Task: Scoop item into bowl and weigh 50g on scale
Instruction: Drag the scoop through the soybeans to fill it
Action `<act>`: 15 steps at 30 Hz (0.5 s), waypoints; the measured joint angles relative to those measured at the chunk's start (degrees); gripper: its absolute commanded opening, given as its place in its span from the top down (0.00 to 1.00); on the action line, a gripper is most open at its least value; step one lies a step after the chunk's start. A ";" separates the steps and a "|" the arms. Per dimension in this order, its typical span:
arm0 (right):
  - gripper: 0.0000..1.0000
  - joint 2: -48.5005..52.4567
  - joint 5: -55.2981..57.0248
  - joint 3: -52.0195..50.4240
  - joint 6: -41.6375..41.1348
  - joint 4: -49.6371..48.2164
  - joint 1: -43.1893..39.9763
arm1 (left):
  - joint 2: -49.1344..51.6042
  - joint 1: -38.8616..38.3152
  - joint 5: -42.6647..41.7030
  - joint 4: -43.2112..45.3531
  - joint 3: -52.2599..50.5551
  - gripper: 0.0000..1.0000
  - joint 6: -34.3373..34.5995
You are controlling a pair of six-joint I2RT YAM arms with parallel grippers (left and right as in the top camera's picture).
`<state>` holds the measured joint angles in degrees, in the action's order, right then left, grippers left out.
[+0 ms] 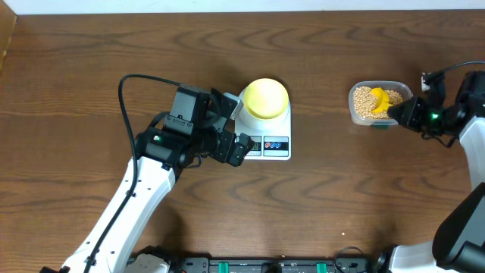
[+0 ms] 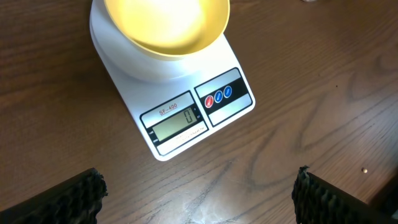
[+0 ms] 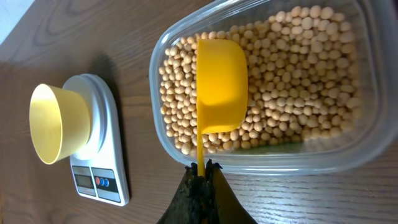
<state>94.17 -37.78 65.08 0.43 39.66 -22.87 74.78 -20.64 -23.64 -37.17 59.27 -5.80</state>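
Note:
The pale yellow bowl (image 1: 265,98) stands empty on the white scale (image 1: 274,145); the display reads 0 in the left wrist view (image 2: 177,122). The bowl (image 2: 166,25) shows at that view's top, left of the middle. My left gripper (image 1: 236,149) is open, fingers (image 2: 198,196) wide apart above the scale's left edge. My right gripper (image 1: 402,113) is shut on the handle of a bright yellow measuring spoon (image 3: 220,84). The spoon's cup lies over the beans (image 3: 292,74) inside the clear tub (image 3: 186,146). Bowl (image 3: 59,123) and scale (image 3: 102,180) show at the left of the right wrist view.
The clear plastic tub (image 1: 356,114) of beans stands at the right of the brown wooden table, apart from the scale. A black cable (image 1: 125,98) loops off the left arm.

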 measured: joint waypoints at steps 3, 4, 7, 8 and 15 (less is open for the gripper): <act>0.99 0.02 -0.46 0.00 0.00 0.07 -1.46 | 0.00 0.00 0.00 -0.02 0.00 0.02 0.00; 0.99 0.04 -0.94 -0.02 0.00 0.09 -1.75 | 0.00 0.00 0.00 -0.02 0.00 0.02 0.02; 0.99 0.07 -2.62 -0.55 0.00 -0.07 -2.60 | 0.00 0.00 0.00 -0.02 0.00 0.02 0.00; 0.99 0.07 -2.91 -0.87 0.00 -0.09 -2.69 | 0.00 0.00 0.00 -0.02 0.00 0.02 0.00; 0.99 0.09 -4.20 -2.27 0.00 -0.33 -2.73 | 0.00 0.00 0.00 0.00 0.00 0.02 0.00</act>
<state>94.26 -41.98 62.81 0.43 39.33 -25.61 74.78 -20.64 -23.64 -37.17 59.27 -5.80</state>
